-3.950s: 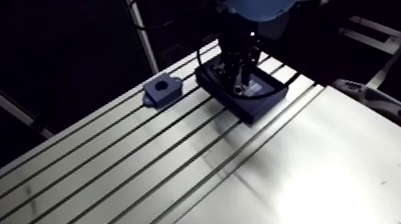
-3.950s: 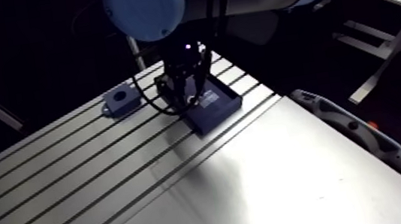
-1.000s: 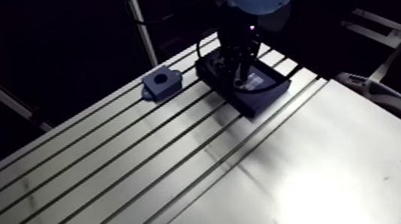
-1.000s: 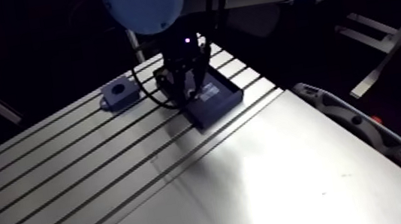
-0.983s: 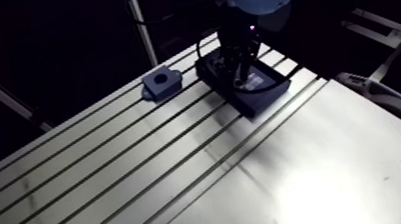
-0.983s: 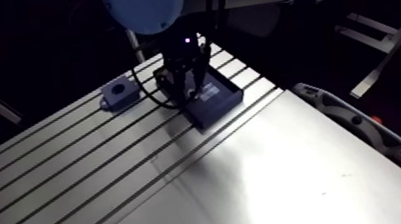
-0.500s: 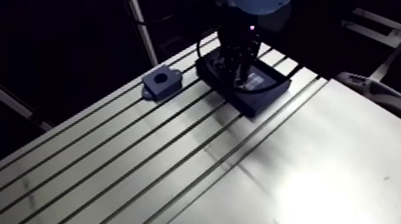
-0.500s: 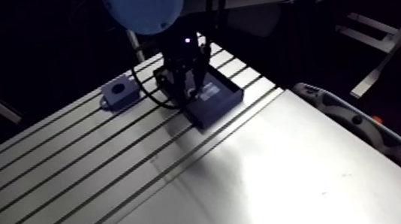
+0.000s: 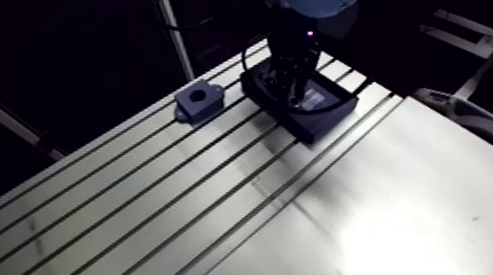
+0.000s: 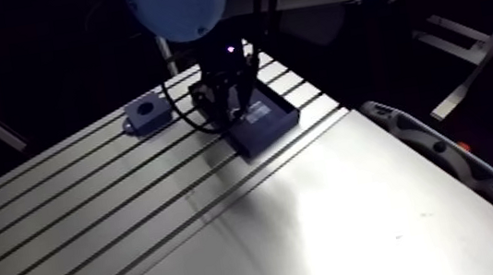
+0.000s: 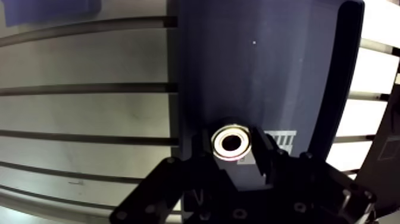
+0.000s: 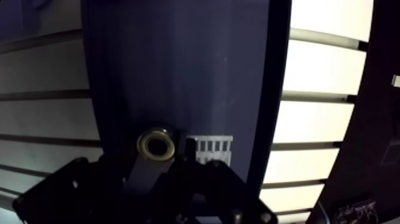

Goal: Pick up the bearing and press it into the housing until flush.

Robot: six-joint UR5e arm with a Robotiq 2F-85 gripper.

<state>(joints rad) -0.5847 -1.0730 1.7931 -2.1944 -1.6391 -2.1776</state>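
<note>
While the gripper (image 11: 233, 161) sits low inside the dark blue tray (image 11: 262, 59), the bearing (image 11: 231, 142) is right at its tip in the wrist view. It's a small bright ring lying flat on the tray floor, bore facing straight up at the camera. So its axis runs vertical, and there's no long side to line up with.

That's the relation that counts: the ring is centred at the claw, with no offset to either side that I can make out. Clamped on it, or merely around it? I cannot tell. The claw's tip is black against a dark floor, and any contact is lost in shadow. Just beside the ring there's a white label (image 11: 280, 139) on the tray floor.

Further out, in the arm view, the tray is at upper centre of the frame with the wrist down in it. The housing (image 9: 199, 104) stands to the tray's left, apart from it, on the slotted table (image 9: 179, 224), round bore open upward. As I judge it, the carry is a lift over the tray wall and a short run across the slots. The bearing doesn't show in the arm view; the wrist hides it.
</note>
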